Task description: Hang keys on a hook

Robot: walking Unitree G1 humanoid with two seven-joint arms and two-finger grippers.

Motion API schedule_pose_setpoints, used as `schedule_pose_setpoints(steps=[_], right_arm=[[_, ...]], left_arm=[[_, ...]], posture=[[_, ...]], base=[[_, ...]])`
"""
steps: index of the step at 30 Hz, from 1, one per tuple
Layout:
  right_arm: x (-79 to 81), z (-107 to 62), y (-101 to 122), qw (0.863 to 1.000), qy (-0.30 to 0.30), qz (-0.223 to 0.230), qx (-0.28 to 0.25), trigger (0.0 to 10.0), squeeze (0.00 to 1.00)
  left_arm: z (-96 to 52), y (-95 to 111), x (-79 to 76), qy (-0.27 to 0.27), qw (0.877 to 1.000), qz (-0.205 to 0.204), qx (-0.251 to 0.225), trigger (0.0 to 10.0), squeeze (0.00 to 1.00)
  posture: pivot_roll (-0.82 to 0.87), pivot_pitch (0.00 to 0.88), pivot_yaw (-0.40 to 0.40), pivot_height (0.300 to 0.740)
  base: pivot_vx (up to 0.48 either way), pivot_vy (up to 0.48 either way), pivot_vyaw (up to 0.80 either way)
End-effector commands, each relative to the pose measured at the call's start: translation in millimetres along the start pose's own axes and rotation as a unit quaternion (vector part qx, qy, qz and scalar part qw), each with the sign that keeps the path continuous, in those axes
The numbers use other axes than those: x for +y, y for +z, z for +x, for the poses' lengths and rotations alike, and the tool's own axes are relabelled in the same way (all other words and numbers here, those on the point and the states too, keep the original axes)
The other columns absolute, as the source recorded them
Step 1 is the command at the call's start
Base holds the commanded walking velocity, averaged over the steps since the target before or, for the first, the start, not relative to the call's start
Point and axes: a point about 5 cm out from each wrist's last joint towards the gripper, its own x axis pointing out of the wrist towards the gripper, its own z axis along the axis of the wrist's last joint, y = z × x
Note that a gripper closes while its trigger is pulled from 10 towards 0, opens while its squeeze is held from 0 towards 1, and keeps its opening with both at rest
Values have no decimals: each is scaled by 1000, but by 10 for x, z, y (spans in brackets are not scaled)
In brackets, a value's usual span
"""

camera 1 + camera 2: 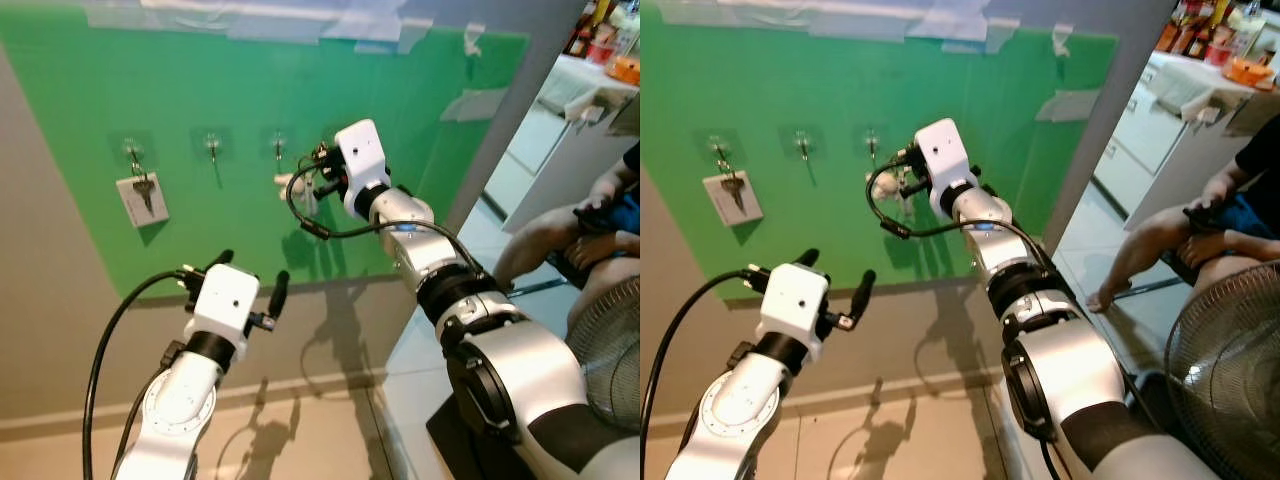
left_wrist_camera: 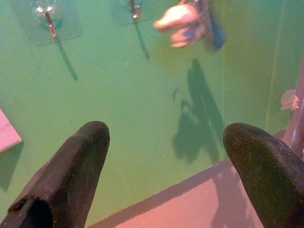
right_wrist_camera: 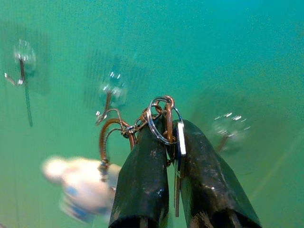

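Four clear hooks sit in a row on the green board (image 1: 420, 120). One hook (image 1: 132, 152) at the far left carries keys with a white tag (image 1: 141, 199). Up at the fourth hook (image 3: 227, 124), the right gripper (image 3: 172, 142) has its fingers pinched on a key ring (image 3: 161, 118), and a white fob (image 3: 83, 187) dangles below it, blurred. Lower down, the left gripper (image 1: 250, 278) hangs near the board with fingers spread wide, holding nothing. Off to the right a person (image 1: 1200, 225) sits beside a fan (image 1: 1230, 370).
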Motion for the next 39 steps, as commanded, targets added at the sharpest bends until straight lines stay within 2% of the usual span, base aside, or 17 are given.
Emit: schedule_pose_setpoints(steps=[1,2,4,5,7,8,9,11,13,14,19,28,35,39], right_arm=[[-29,-57,70,999,9,5,-36,10000,0],[-29,-57,70,999,9,5,-36,10000,0],[26,-174,58,998,30,-2,-60,10000,0],[26,-174,58,998,30,-2,-60,10000,0],[36,-283,44,997,37,-4,-68,10000,0],[21,-372,36,997,34,-2,-71,10000,0],[-11,-548,29,997,26,6,-70,10000,0],[-17,-587,28,997,23,9,-69,10000,0],[-47,-719,14,998,5,19,-67,10000,0],[-47,-719,14,998,5,19,-67,10000,0],[-59,-961,-20,997,-31,38,-51,10000,0],[-62,-998,-9,998,-40,30,-31,10000,0],[-45,-943,17,998,-46,18,-25,10000,0],[-28,-910,32,999,-43,15,-28,10000,0]], left_arm=[[47,-38,45,19,1000,-16,19,10000,0],[47,-38,45,19,1000,-16,19,10000,0],[54,-83,84,34,999,-21,32,10000,0],[54,-83,84,34,999,-21,32,10000,0],[54,-93,107,42,998,-30,36,10000,0],[53,-88,118,46,998,-38,35,10000,0],[52,-60,119,45,998,-43,28,10000,0],[51,-53,119,44,998,-44,26,10000,0],[56,-14,104,43,998,-50,17,10000,0],[56,-14,104,43,998,-50,17,10000,0],[97,101,21,16,999,-39,-14,10000,0],[123,147,10,8,999,-26,-28,10000,0],[150,94,84,26,999,-24,-11,10000,0],[170,101,86,28,999,-13,-12,10000,0]], posture=[[45,0,-101,740],[45,0,-101,740],[43,0,-103,740],[43,0,-103,740],[39,0,-102,740],[35,0,-102,740],[31,0,-101,740],[31,0,-101,740],[22,0,-98,740],[22,0,-98,740],[0,0,-81,740],[5,0,-76,740],[7,0,-73,740],[5,0,-66,740]], base=[[0,0,0],[0,0,0],[0,0,0],[0,0,0],[0,0,0],[0,0,0],[0,0,0],[0,0,0],[0,0,0],[0,0,0],[0,-480,315],[0,-480,788],[0,-450,748],[0,0,0]])
